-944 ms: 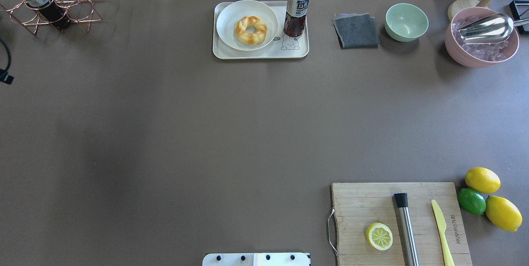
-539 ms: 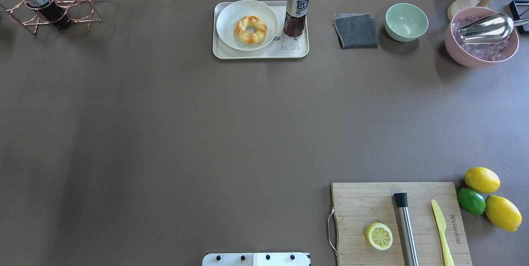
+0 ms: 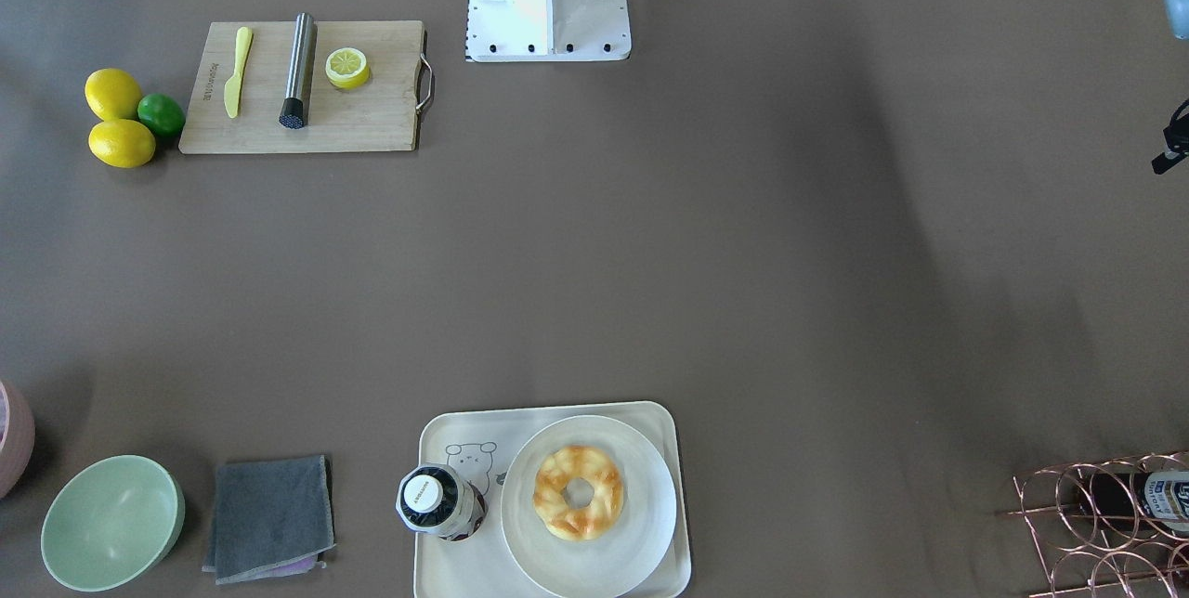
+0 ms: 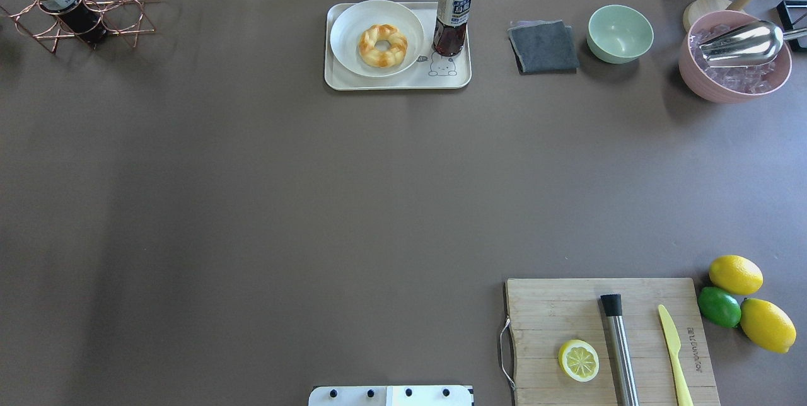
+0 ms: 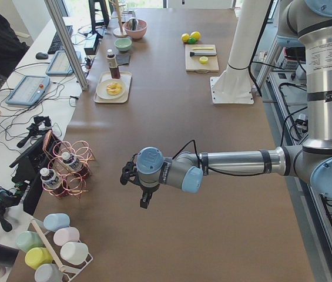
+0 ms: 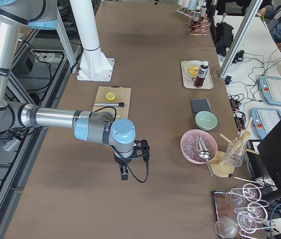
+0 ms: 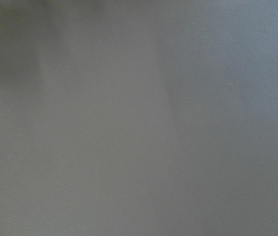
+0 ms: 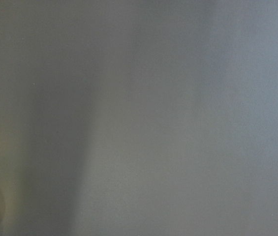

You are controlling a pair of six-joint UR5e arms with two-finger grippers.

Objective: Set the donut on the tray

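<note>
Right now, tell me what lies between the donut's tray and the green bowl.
A folded grey cloth lies between the tray and the green bowl, apart from both. The overhead view shows it plainly.

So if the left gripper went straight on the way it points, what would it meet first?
Most likely the bare table: the left gripper points down, and its wrist view shows only tabletop. Its height above it is unclear.
</note>
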